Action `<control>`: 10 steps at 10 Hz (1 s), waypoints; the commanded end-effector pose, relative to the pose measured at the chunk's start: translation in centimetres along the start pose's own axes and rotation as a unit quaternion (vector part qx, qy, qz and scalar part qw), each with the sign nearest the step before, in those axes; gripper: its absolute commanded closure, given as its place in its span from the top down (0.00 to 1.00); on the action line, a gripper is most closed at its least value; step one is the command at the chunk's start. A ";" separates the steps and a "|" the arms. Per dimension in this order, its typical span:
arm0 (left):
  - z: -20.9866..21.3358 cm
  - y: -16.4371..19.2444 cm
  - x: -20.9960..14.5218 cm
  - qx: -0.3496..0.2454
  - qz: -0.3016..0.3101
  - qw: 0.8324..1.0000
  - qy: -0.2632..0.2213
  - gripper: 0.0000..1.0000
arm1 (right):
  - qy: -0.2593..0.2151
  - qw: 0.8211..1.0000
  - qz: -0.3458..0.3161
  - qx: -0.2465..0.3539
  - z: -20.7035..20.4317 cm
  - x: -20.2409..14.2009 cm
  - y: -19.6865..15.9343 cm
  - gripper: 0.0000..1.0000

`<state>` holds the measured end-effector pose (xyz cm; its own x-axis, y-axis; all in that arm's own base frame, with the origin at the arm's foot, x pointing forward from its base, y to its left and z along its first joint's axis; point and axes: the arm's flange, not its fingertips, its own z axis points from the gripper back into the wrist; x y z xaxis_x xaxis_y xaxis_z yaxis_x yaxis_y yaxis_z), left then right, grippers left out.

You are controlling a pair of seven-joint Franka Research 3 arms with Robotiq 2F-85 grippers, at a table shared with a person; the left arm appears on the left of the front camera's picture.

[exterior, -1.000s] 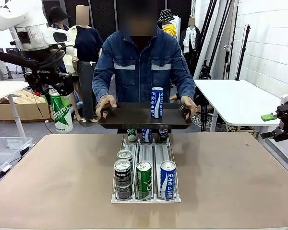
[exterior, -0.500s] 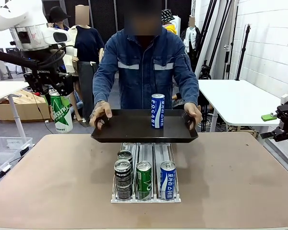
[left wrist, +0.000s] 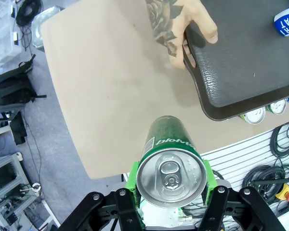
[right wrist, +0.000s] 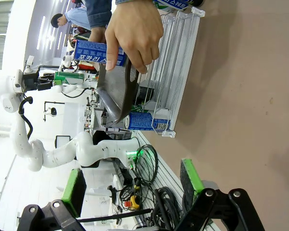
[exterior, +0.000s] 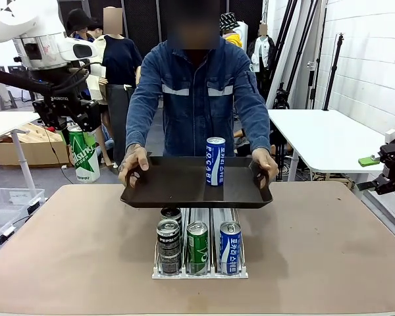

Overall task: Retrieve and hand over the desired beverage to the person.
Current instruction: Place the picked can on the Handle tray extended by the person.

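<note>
One can is already on the person's (exterior: 197,92) dark tray (exterior: 178,187): a blue Pocari can (exterior: 215,161) standing upright near its middle. A second one, the green can (exterior: 83,155), is clamped in the left gripper (exterior: 79,131), raised well off the table (exterior: 316,243) at its far left edge, upright, well apart from the tray. Left wrist view confirms it: the green pads (left wrist: 131,180) sit against both sides of the can (left wrist: 171,173), pull-tab top toward the camera, tray corner (left wrist: 241,77) and a hand (left wrist: 180,26) gripping it beyond. My read: pick is done, handover is left. The can needs carrying right and down onto a bare part of the tray, then release. The person holds the tray level with both hands on its side edges, over the far end of the can rack (exterior: 199,247), which has a black Pepsi can (exterior: 168,245), a green can (exterior: 197,247) and a blue can (exterior: 230,247) at its near end. The right gripper (exterior: 392,172) is parked off the table's right edge, fingers spread wide with nothing between them; right wrist view shows its green pads (right wrist: 73,190) well apart.
</note>
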<state>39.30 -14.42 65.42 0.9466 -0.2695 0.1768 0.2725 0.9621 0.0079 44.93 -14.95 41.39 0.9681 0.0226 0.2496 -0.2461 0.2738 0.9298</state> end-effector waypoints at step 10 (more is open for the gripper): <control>0.0 -6.4 4.5 -0.027 -0.073 0.997 -0.006 0.00 | -0.001 1.000 -0.002 -0.002 -0.1 0.1 0.0 1.00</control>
<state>41.24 -21.50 64.77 0.9089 -0.3750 0.1826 0.3857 0.9223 -0.0259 44.93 -14.93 41.39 0.9681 0.0230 0.2495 -0.2462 0.2738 0.9298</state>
